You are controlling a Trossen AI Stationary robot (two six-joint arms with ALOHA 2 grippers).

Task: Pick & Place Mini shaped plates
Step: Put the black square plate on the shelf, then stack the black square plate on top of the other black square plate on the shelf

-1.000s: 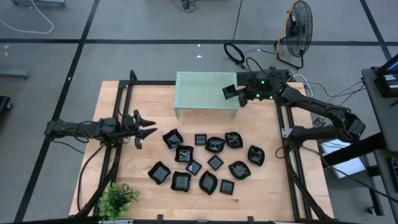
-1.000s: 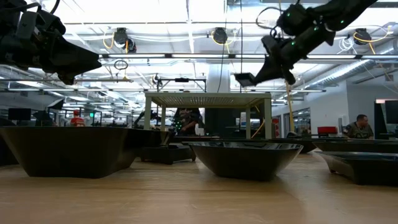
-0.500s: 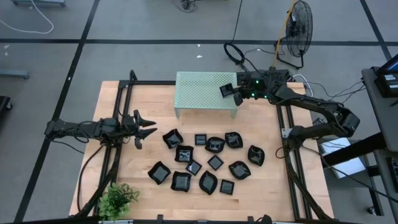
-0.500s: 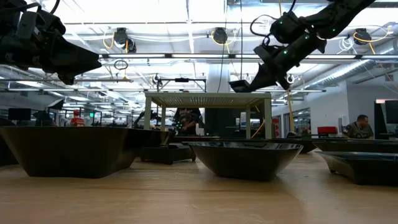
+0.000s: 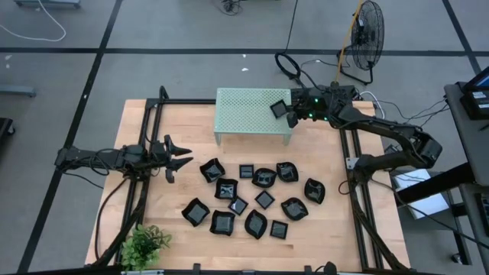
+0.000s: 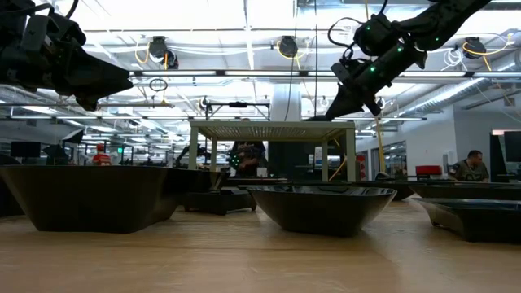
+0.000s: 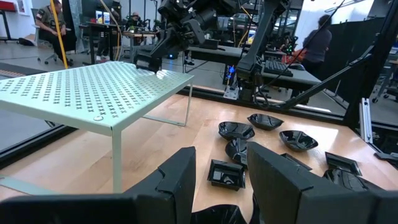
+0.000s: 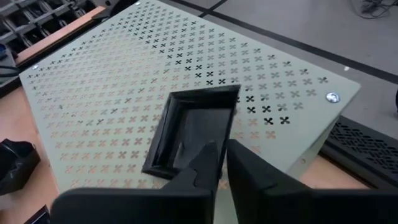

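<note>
**Square plate on the stand's right end**

Right gripper (image 5: 291, 116) over the right end of the pale green perforated stand (image 5: 248, 107), at the table's far edge. Fingers (image 8: 249, 167) narrowly parted around the near rim of a black square plate (image 8: 194, 130); whether still pinching it cannot be told. Plate lying on the stand's top, midway along the right end, seen in the high view as a dark square (image 5: 280, 109) just beside the gripper.

Left gripper (image 5: 182, 156) hovering above the wooden table (image 5: 153, 126) near its left edge, jaws apart and holding nothing, pointing toward the cluster.

Remaining mini shaped plates (image 5: 256, 198) spread across the table's middle, in front of the stand: squares, round and wavy-edged dishes, some touching, some just apart. Small green plant (image 5: 145, 243) at the near left corner.
</note>
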